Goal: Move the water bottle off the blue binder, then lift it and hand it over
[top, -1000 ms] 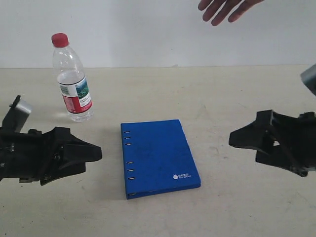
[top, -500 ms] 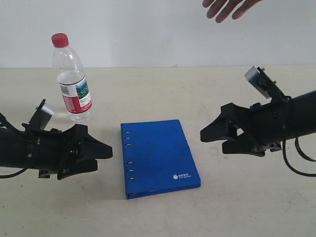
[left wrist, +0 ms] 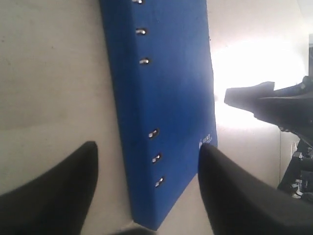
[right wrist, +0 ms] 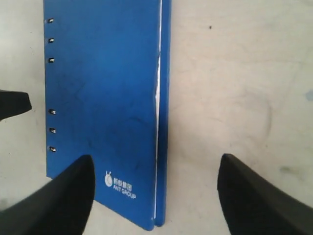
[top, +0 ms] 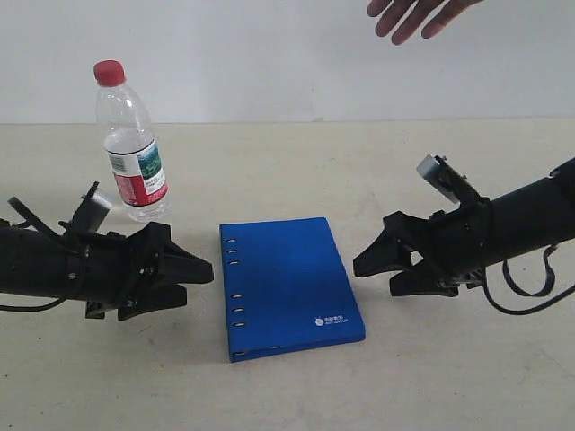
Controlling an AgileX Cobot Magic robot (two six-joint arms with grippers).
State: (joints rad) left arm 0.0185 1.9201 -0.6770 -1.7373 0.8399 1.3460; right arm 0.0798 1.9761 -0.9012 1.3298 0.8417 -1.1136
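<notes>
The blue binder (top: 289, 285) lies flat at the table's middle, spine holes on its left edge, white logo near its front right corner. The water bottle (top: 131, 144) stands upright on the table behind and left of the binder, apart from it. My left gripper (top: 199, 273) is open, just left of the binder's spine, nothing between its fingers. My right gripper (top: 373, 271) is open, just right of the binder's free edge. The left wrist view shows the binder (left wrist: 166, 98) ahead of the left gripper (left wrist: 146, 159). The right wrist view shows the binder (right wrist: 105, 107) and the right gripper (right wrist: 156, 178).
A human hand (top: 418, 13) hovers at the top right, above the far edge of the beige table (top: 296, 162). A white wall stands behind the table.
Both arms have reached inward toward the binder: the left gripper moved right, the right gripper moved left and lower. Bottle and binder have not moved.
</notes>
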